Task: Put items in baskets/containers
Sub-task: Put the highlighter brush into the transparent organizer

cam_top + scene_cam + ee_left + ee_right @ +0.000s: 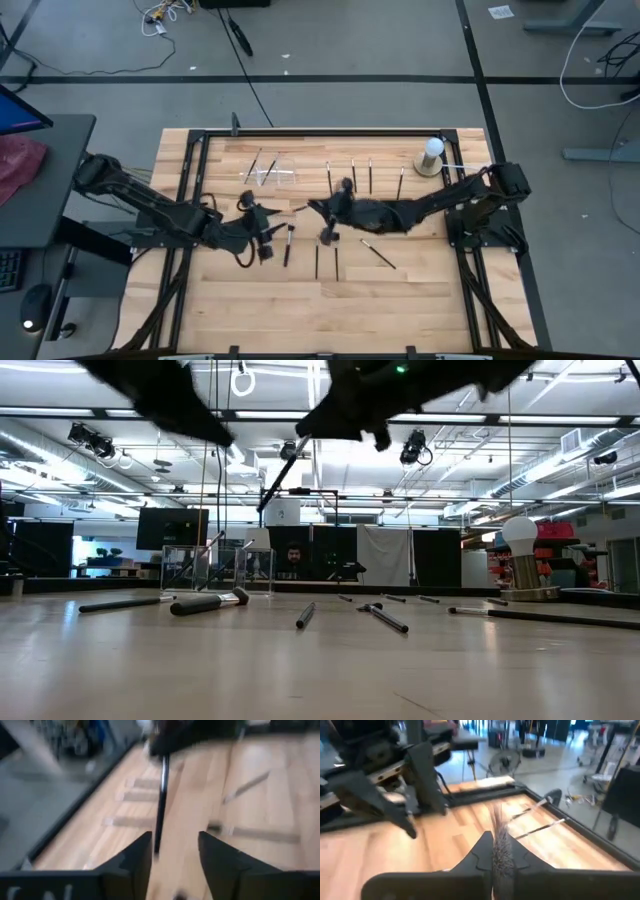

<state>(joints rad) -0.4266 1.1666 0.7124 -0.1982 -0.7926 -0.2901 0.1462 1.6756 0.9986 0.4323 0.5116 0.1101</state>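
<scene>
Above the table's middle, my right gripper (318, 208) (495, 865) is shut on one thin dark-handled brush (161, 800). My left gripper (270, 215) (175, 850) faces it from the left, open. In the left wrist view the brush's free end shows in the gap between those fingers, clear of both. The clear holder (268, 170) stands at the far left with brushes in it. Several more brushes lie flat on the wood: a far row (353, 175) and a nearer group (317, 260), with one thicker brush (205, 602). My right gripper pinches one end of the brush (498, 845) between its two fingers. The fingers come nearly level from the table's right, and the brush runs on along them toward my left gripper. It is lifted clear of the table.
A white bulb-shaped thing on a round base (432, 153) stands at the far right corner. Black frame rails (190, 170) run along the table's sides and far edge. A person (293, 557) sits in the room behind. Bare wood lies near the front edge.
</scene>
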